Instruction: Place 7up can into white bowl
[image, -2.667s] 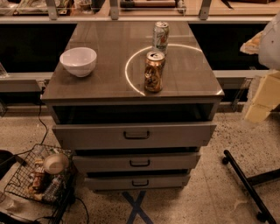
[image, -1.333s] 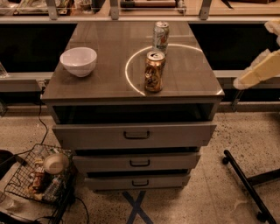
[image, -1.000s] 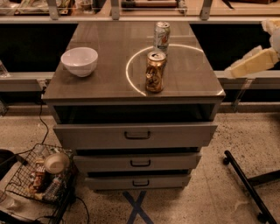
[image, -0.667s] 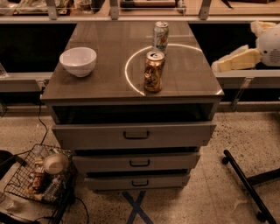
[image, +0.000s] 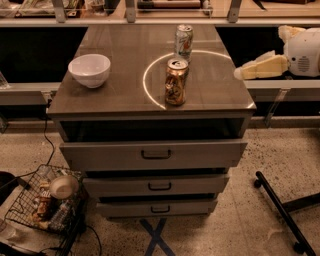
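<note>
Gripper (image: 243, 73) hangs just off the right edge of the cabinet top (image: 115, 95), pointing left toward the cans; it is open. 7up can (image: 183, 42) stands upright toward the back of the top, on the far arc of a pale ring (image: 148, 75) marked on the surface, to the gripper's left and well apart from it; brown-gold can (image: 175, 82) stands just in front, inside the ring; white bowl (image: 90, 70) sits near the left edge, well apart from both cans.
</note>
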